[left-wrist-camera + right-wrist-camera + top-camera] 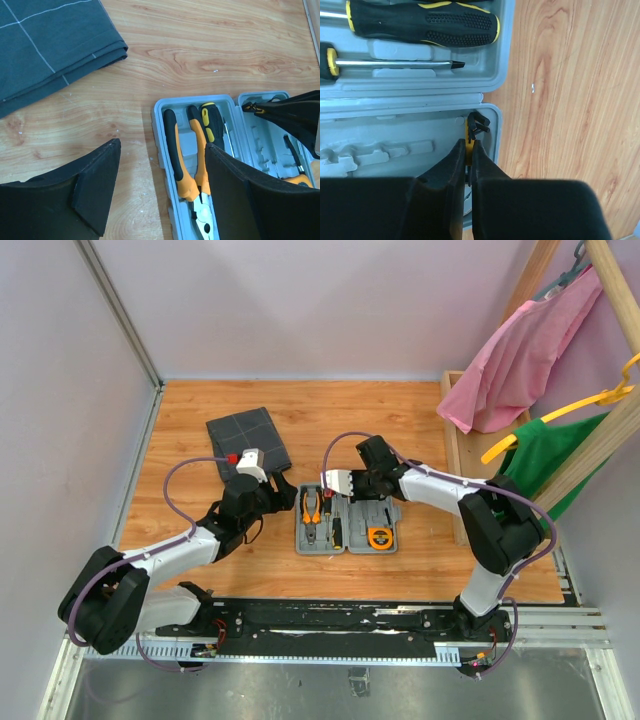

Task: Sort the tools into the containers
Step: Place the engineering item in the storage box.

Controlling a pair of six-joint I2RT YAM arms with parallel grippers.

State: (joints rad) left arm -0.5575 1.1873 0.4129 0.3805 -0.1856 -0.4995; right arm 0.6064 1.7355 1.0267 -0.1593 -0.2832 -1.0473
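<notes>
"Grey plastic case (158,135): position and contents?" the inspector asks.

"Open on the wooden tabletop (200,410)," the assistant reports. "Its 9 o'clock half holds orange-and-black pliers (186,167) and two black-and-yellow screwdrivers (422,22). A round orange piece (380,537) sits in the 3 o'clock half."

"Fingers?"

"Left fingers (97,185) are spread and hold nothing, at the case's 9 o'clock side. Right fingers (460,157) are clenched on a thin yellow-and-black piece (476,125) over the 3 o'clock half, near its 12 o'clock edge."

"Cloth?"

"Dark grey folded cloth (248,440) lies flat at 10 o'clock from the case, apart from it."
</notes>
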